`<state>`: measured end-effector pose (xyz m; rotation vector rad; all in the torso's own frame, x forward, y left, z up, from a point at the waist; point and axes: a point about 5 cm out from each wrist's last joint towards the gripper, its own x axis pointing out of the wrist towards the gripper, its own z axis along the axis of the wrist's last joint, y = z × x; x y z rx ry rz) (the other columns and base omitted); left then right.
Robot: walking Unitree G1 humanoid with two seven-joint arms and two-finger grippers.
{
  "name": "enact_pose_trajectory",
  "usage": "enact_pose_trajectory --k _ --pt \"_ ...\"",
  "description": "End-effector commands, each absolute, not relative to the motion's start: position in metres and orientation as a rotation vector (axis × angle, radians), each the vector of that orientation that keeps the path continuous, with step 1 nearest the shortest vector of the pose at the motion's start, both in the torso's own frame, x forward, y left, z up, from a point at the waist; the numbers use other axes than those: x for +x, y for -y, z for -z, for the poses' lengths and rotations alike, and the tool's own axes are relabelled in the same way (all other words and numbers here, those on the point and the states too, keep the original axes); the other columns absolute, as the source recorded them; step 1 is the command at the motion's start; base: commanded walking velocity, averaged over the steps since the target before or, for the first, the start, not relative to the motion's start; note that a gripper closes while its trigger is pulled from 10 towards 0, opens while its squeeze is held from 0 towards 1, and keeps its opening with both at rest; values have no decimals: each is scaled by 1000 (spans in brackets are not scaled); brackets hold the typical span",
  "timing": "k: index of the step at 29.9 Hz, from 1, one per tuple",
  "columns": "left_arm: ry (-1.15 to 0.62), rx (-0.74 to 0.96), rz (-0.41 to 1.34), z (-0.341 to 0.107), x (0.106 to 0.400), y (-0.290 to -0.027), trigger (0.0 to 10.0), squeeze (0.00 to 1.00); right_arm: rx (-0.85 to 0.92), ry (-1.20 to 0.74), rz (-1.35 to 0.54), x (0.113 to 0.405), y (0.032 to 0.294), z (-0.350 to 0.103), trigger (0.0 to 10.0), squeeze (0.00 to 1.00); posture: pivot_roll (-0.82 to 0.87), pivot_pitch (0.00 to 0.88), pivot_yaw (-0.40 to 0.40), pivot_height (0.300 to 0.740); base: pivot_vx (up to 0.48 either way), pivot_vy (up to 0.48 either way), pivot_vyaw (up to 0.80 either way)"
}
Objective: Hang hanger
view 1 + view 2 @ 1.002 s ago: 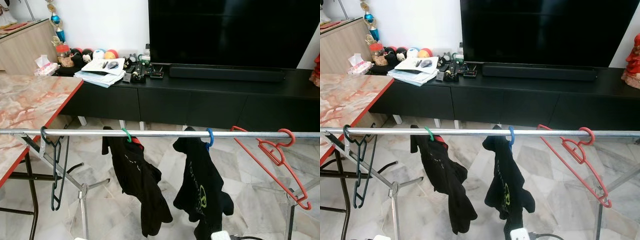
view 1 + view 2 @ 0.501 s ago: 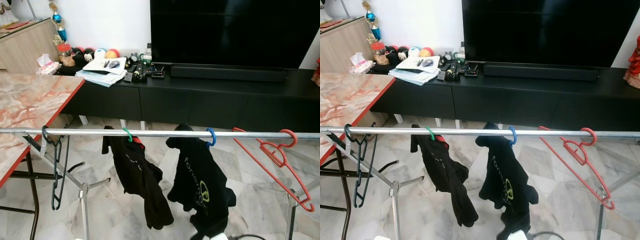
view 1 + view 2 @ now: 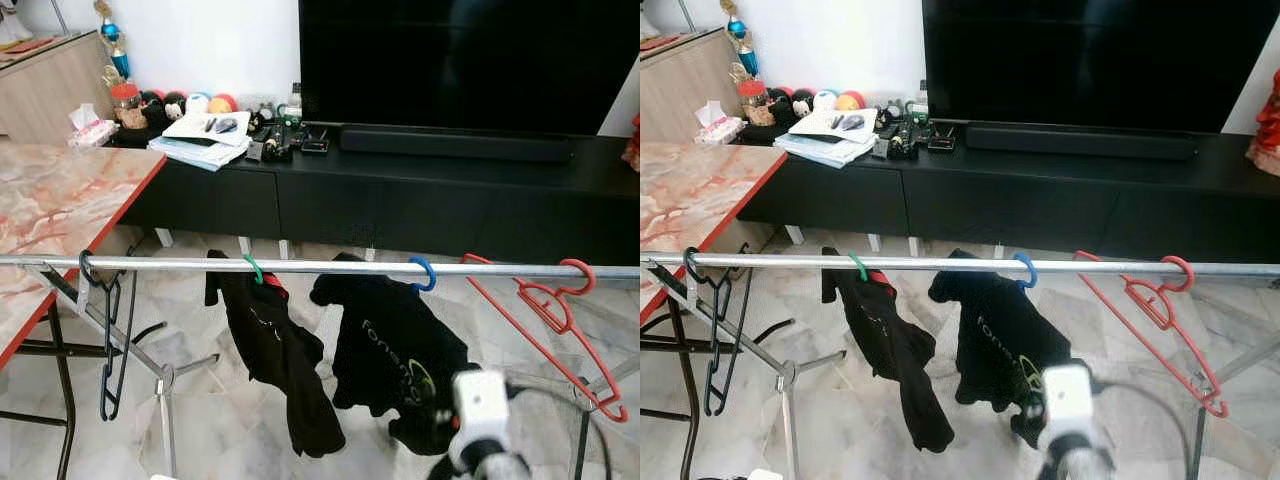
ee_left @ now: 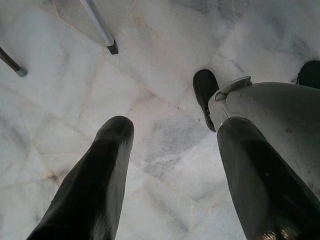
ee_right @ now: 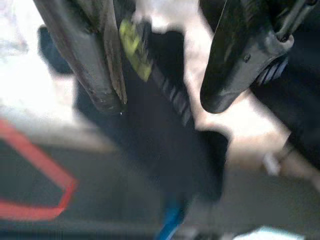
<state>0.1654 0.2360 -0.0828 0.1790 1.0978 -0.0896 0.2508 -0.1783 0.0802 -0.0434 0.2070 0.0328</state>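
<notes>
A long shiny metal rail (image 3: 320, 266) runs across the middle of the frame from left to right. Four hangers hang on it. At the far left is a thin black wire hanger (image 3: 108, 340) with nothing on it. Next comes a green hanger hook (image 3: 254, 268) that holds a black shirt (image 3: 275, 360). Near the middle is a blue hanger hook (image 3: 422, 273) that holds a black shirt with green and white print (image 3: 395, 355); this shirt swings out toward the left side of the frame. At the right is a red plastic hanger (image 3: 548, 320), tilted, with its hook over the rail. At the bottom of the frame, right of the middle, the right arm's white wrist camera box (image 3: 480, 402) sits just in front of the printed shirt. In the right wrist view the right gripper (image 5: 160, 95) has its two black fingers spread apart, right up close to the printed shirt, and they hold nothing. The left gripper (image 4: 172, 150) hangs low over the pale marble floor (image 4: 165, 60), fingers apart and empty. Behind the rail stand a long black TV cabinet (image 3: 400, 195) and a big black TV (image 3: 465, 60). A pink marble bench with a red edge (image 3: 60, 215) is at the left.
</notes>
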Motion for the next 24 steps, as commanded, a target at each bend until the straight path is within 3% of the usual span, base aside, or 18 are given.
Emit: enact_pose_trajectory --k 1,9,15,24 --pt "-1119 194 95 84 162 -239 10000 0 -17 -164 39 261 188 -93 10000 0 17 28 43 740 0 0 0" --pt "-1123 185 96 84 162 -238 10000 0 -88 -178 86 285 205 -101 10000 0 26 29 39 740 0 0 0" --pt "-1129 180 105 84 162 -237 10000 0 -204 -328 92 295 219 -83 10000 0 26 27 41 740 0 0 0" --pt "-1129 177 110 84 162 -236 10000 0 -223 -349 23 313 218 -85 10000 0 39 17 40 740 0 0 0"
